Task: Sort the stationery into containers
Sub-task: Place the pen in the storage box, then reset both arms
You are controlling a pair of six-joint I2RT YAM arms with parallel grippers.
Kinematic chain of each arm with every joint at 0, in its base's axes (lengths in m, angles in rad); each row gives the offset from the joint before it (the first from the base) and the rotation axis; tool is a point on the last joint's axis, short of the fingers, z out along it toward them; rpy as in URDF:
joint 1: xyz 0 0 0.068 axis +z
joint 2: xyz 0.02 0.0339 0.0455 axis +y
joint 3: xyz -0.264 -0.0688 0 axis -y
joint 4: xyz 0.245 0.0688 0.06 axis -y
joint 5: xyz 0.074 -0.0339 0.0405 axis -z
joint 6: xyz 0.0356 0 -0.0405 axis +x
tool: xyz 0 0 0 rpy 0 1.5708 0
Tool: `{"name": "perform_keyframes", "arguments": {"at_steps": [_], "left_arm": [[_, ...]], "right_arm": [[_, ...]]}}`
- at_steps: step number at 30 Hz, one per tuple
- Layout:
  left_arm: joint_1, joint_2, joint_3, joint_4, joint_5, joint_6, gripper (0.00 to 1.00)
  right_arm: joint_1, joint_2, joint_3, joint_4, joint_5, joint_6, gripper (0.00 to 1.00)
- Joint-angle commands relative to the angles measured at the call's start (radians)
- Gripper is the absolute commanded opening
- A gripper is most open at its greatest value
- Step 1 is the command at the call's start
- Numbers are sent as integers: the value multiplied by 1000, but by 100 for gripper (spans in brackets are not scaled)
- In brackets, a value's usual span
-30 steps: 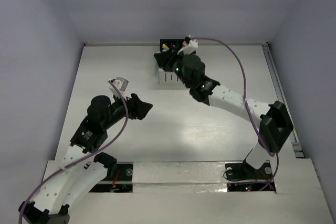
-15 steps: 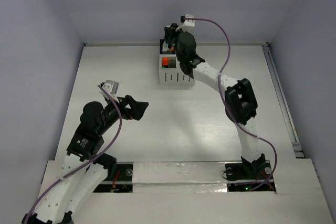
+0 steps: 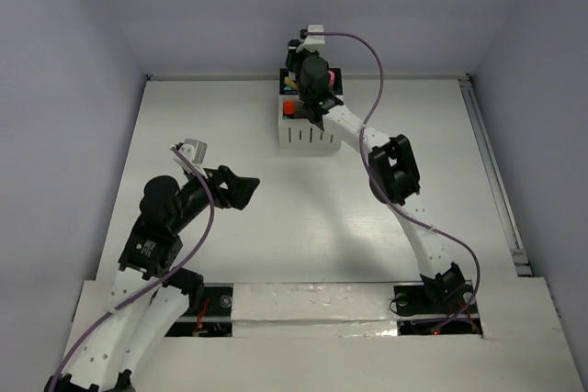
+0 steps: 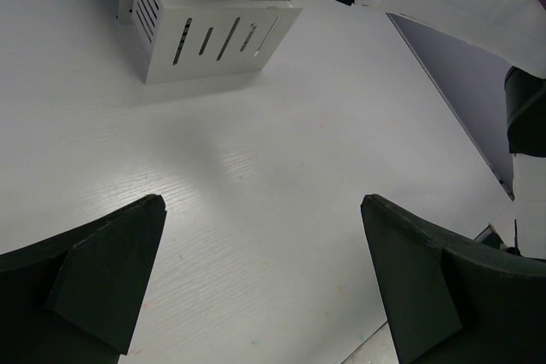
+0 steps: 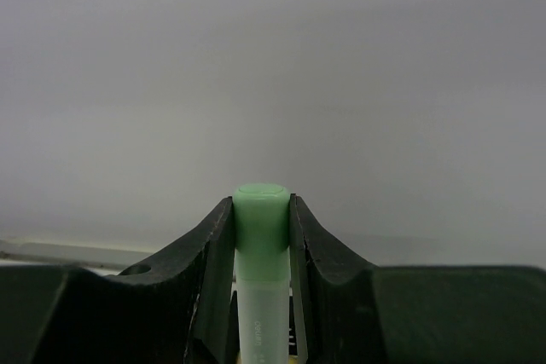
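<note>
Pinching a green highlighter between its two black fingers, the right gripper holds it upright. The rounded green cap is level with the fingertips, and the pale barrel goes down between them. From the top camera, the right arm is stretched far forward. Its end hangs over the organizer, which stands at the far edge of the table, near the back wall. The highlighter is above a black compartment, not a white one. An orange item sits in the left one of the white slatted compartments, at the front. The left gripper has its fingers spread wide and carries nothing. It hovers above the table on the left side, well apart from the organizer, and points toward it. In its wrist view the slatted white wall of the organizer and the orange item show at the top.
</note>
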Motion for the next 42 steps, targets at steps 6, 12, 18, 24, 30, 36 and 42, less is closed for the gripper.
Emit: {"name": "perform_keyframes", "arguments": {"at_steps": [6, 12, 18, 24, 30, 36, 42], "left_arm": [[13, 21, -1, 47, 15, 11, 99], [22, 15, -1, 49, 12, 11, 99], [44, 13, 2, 46, 9, 12, 99], [62, -5, 2, 47, 11, 9, 99], [93, -34, 4, 52, 12, 11, 99], [102, -50, 13, 53, -5, 8, 99], [102, -76, 23, 78, 11, -4, 99]], "right_arm": [[-16, -24, -86, 145, 17, -47, 9], [-16, -42, -116, 139, -10, -56, 68], [-16, -165, -222, 167, -36, -24, 82], [-16, -411, -374, 145, -69, 33, 85], [-16, -767, -696, 124, -132, 141, 76], [-16, -1068, -883, -117, -316, 283, 5], [2, -1378, -1112, -249, -457, 386, 0]]}}
